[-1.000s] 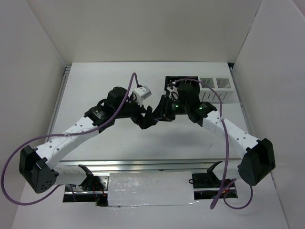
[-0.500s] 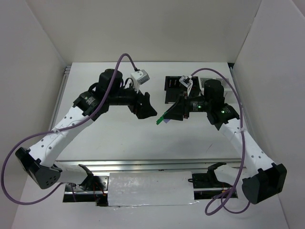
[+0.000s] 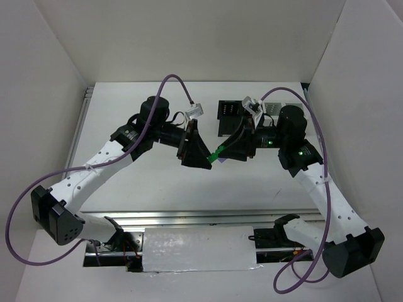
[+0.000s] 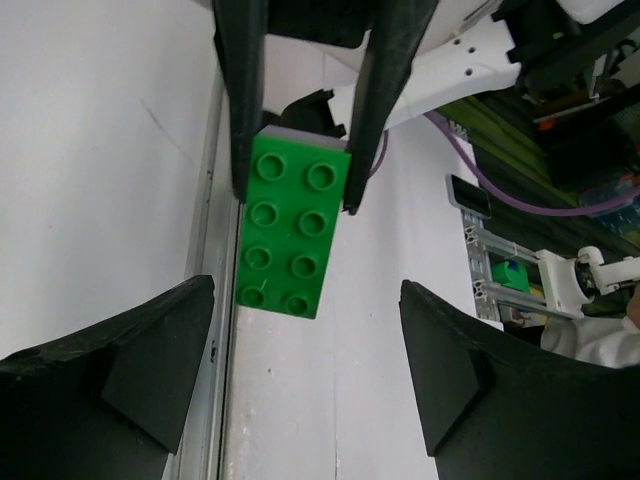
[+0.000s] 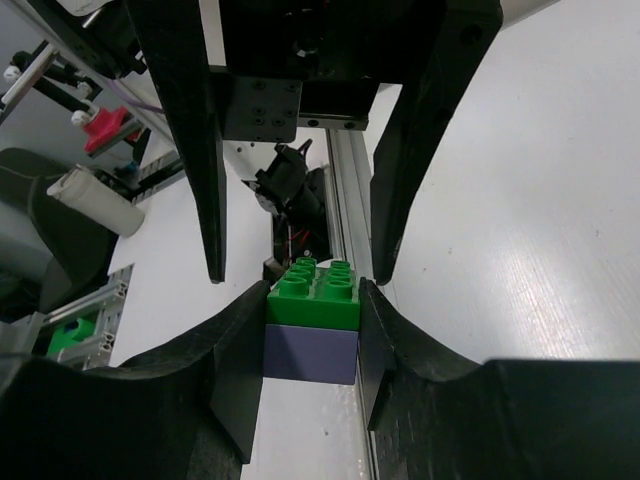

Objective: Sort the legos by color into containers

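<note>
Two arms: reached in from either side over the middle of the worktop [image 3: 157, 182], fingertips facing each other.
Right fingers [image 3: 229, 151]: closed partway and pinched on the long sides of a two-brick stack, held clear above the worktop.
Stack: green brick [image 5: 314, 298] on top, purple brick [image 5: 310, 353] pressed against its underside.
Green brick: eight studs in two rows; one end sat between the right fingers, the other end stuck out toward the left fingers [image 3: 196, 151].
Left fingers: spread wide, holding nothing; one stood on each side of the stack's free end, touching neither brick.
Bins [image 3: 230, 112]: joined row of black and pale ones, behind the right fingers and well apart from the stack; contents not clear.
</note>
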Available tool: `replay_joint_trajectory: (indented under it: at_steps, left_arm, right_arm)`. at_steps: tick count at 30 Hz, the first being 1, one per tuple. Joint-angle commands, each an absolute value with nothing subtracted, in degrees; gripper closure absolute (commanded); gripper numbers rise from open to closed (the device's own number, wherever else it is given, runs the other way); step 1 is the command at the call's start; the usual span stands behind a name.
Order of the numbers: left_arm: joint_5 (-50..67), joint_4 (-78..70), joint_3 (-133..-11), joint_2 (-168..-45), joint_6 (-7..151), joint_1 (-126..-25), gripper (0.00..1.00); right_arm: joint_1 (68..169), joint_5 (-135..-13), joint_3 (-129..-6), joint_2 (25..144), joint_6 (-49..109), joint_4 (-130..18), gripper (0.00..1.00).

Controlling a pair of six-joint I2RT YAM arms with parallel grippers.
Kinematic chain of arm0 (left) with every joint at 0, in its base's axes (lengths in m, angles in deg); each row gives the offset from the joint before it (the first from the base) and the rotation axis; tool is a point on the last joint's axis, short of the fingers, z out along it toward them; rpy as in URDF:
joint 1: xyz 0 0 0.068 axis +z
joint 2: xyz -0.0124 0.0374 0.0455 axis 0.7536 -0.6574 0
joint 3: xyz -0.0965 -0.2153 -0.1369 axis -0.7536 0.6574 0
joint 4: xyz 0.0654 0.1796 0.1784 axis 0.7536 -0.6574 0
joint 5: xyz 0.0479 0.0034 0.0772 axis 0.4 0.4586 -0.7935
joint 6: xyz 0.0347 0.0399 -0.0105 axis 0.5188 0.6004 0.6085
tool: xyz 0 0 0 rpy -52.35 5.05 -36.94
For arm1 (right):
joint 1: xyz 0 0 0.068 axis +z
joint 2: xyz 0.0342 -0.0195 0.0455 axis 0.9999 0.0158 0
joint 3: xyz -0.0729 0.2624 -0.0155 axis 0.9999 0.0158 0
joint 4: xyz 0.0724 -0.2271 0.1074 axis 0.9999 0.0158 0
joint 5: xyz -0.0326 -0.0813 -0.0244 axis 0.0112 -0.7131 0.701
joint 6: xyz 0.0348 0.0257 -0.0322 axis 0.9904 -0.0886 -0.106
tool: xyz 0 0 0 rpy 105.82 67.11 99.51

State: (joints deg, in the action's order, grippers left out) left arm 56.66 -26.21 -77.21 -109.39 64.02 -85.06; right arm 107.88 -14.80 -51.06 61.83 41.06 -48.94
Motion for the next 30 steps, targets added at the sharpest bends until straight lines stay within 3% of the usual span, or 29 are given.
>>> replay_joint_trajectory:
  at_steps: [1, 4, 9, 11, 15, 19, 23, 24, 29, 30]
  left_arm:
    - [62.7, -16.4, -76.7, -108.6, 59.4, -84.8, 0.13]
    - [63.1, -15.5, -76.7, -109.2, 58.7, -84.9, 0.23]
    - [63.9, -14.0, -76.4, -110.3, 58.1, -85.3, 0.59]
    - [64.0, -14.0, -76.4, -110.6, 58.1, -85.4, 0.65]
    - [64.7, -13.2, -76.5, -111.2, 57.7, -85.5, 0.6]
    - [66.3, -10.1, -76.2, -111.3, 55.6, -85.6, 0.29]
    - [67.0, -9.1, -76.2, -111.4, 55.4, -85.6, 0.32]
    - [67.3, -8.9, -75.9, -111.4, 55.1, -85.6, 0.35]
    - [67.2, -9.5, -76.1, -111.3, 56.1, -85.5, 0.8]
    - [66.9, -9.8, -76.3, -111.2, 56.8, -85.6, 0.87]
  right_arm:
    - [108.1, -15.6, -52.4, 60.1, 41.0, -51.8, 1.0]
    - [108.1, -14.5, -52.2, 60.4, 42.7, -54.4, 1.0]
    - [108.2, -13.2, -51.1, 60.3, 46.3, -59.3, 1.0]
    - [108.2, -13.1, -50.4, 60.2, 48.1, -60.8, 1.0]
    - [108.7, -12.6, -49.9, 60.4, 49.8, -63.6, 1.0]
    - [109.2, -13.2, -49.9, 60.8, 49.3, -63.3, 1.0]
    - [109.2, -13.4, -49.7, 60.9, 49.4, -63.8, 1.0]
    - [109.2, -13.5, -49.7, 60.9, 49.4, -63.7, 1.0]
    - [109.2, -14.6, -50.4, 61.1, 47.7, -61.2, 1.0]
    - [109.1, -14.7, -50.4, 61.5, 47.8, -61.0, 0.92]
